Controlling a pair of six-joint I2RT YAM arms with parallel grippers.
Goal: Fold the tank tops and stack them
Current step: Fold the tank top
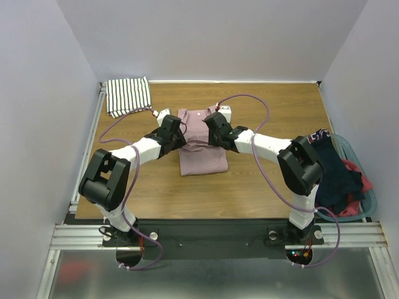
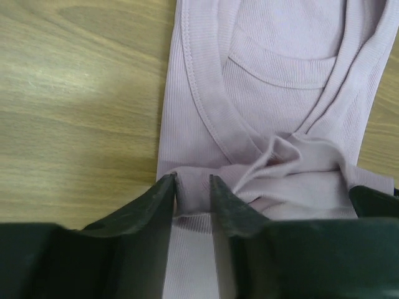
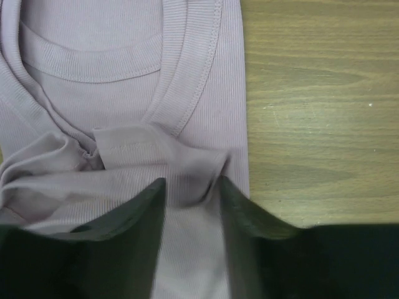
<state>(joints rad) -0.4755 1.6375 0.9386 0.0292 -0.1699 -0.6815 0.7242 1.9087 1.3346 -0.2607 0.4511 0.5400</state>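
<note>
**Pink top on bench, both pincers parted over its fold**

Top view: pink tank top [image 1: 202, 159] lies under and between my left pincer [image 1: 173, 132] and right pincer [image 1: 216, 129], on the bench [image 1: 274, 187]. Striped tank top [image 1: 129, 95] sits folded well beyond left pincer.
L wrist: left pincer [image 2: 192, 184] parted, loose cloth ridge between tips, not clamped. Neckline just ahead.
R wrist: right pincer [image 3: 192, 187] parted likewise, neckline ahead-left.
Handling, I reckon: light, limp rib knit, bunches easily. Grab the doubled edge w/ both pincers, not a single layer.
</note>
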